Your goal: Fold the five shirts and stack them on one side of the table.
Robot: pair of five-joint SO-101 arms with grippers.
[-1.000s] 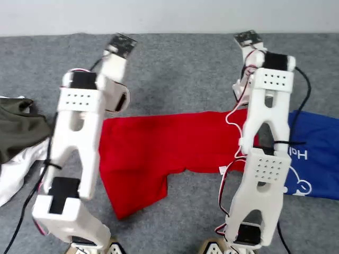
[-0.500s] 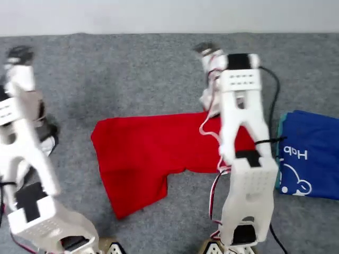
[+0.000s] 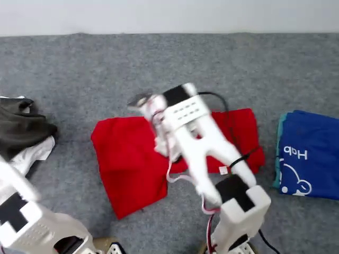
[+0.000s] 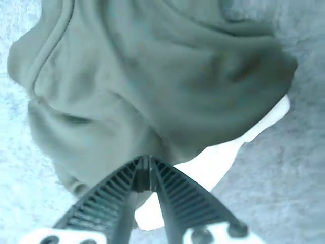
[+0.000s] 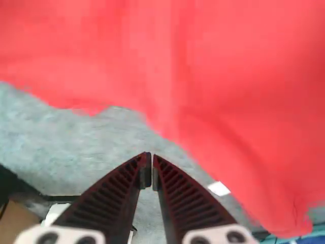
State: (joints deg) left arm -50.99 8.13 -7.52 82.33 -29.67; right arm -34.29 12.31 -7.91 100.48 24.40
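High view: the red shirt [image 3: 130,159] lies mid-worktop [image 3: 175,63], flat but uneven. It is a wide band with one flap hanging toward the near edge on the left side, so it looks only part folded. The right arm is stretched across it, with the right hand [image 3: 142,100] over the shirt's far edge near the middle. The blue shirt [image 3: 307,159] sits at the right edge, looks already folded, and is apart from the red one. At the left edge the olive shirt [image 3: 24,127] is heaped on the white shirt [image 3: 34,151], both crumpled. Likely step: folding the red shirt, which is not done yet. The stack probably goes by the blue one.

Left wrist view: the left hand [image 4: 147,165] has its jaws closed tip to tip, with no cloth seen between them. It hangs above the olive shirt [image 4: 152,71], which is rumpled with thick soft folds. The white shirt [image 4: 218,162] peeks out from under it.

Right wrist view: the right hand [image 5: 147,162] also has its jaws together and is empty, with grey worktop [image 5: 66,137] behind the tips. The red shirt [image 5: 203,66] lies just beyond, smooth and thin with a wavy edge.

Next move, my call: open the right hand, drop to a red edge, pinch it and carry it across. Thin cloth lying flat on a fuzzy worktop will be hard to nip.
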